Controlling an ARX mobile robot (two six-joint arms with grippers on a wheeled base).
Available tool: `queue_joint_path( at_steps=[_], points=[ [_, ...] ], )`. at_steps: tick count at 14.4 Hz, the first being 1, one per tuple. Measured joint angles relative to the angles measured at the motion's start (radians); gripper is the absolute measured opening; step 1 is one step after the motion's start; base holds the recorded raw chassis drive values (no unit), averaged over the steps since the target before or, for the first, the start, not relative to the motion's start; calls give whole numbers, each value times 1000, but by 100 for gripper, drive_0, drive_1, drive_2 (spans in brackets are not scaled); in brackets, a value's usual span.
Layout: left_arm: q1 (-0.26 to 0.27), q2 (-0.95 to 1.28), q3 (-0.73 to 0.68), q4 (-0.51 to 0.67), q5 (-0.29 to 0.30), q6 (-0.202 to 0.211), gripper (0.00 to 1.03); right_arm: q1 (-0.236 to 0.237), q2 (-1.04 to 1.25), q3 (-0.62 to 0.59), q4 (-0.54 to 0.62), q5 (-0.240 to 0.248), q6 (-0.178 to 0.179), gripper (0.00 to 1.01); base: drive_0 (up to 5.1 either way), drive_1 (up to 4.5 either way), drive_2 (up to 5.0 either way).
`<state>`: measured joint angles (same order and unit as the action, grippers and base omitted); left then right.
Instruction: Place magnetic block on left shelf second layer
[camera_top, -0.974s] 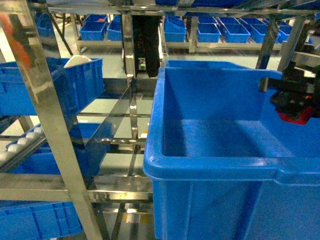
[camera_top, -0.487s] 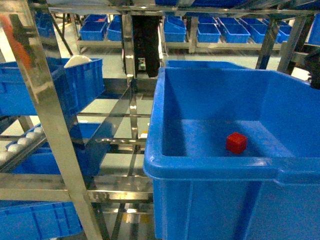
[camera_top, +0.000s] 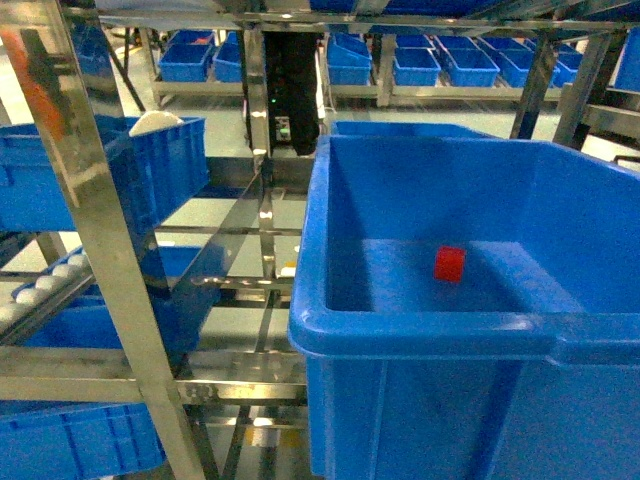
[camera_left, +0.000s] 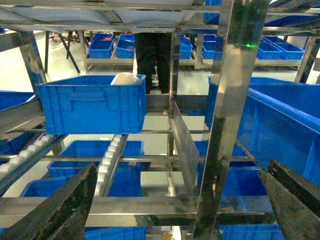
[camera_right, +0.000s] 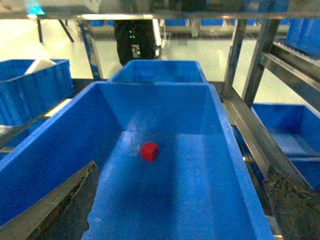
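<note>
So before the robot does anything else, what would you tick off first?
1. Small red cube inside the large deep blue plastic bin: ok.
2. Cube resting on the bin floor, clear of the walls: ok.
3. Right gripper open, holding nothing: ok.
4. Left gripper open, empty: ok.
5. Neither arm over the bin in the head view: ok.
6. Which layer of the shiny steel rack holds the bin: cannot tell.

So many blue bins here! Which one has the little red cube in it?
The large deep blue bin nearest the camera holds the red cube on its floor; the smaller blue crate to its left holds something white.
</note>
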<state>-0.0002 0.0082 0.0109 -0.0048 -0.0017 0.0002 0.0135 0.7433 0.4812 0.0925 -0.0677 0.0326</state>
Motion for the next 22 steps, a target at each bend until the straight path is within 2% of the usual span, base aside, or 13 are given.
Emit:
queue_joint_path(
  at_steps=[2,3,4,9,10,14,22],
  points=[
    [0,0,0,0,1,0,98,-2,8,-8,21,13,0,97,0,0,0],
    [0,0,0,1,1,0,98,-8,-5,-91,192,56,-10,85,0,0,0],
    [0,0,0,0,0,0,98,-8,-44,-165,274,64,-16,73,0,0,0],
    [0,0,0,0,1,0,98,-8,-190,-325,303,64,-26,8,0,0,0],
    [0,0,0,0,1,0,98,-8,-219,-345,295,65,-28,2,0,0,0],
    [0,0,0,0,1,0,98,-8,-335,-410,238,65,-30,2,0,0,0],
    [0,0,0,0,1,0,98,-8,-524,-468,132,67,-30,2,0,0,0]
  ],
)
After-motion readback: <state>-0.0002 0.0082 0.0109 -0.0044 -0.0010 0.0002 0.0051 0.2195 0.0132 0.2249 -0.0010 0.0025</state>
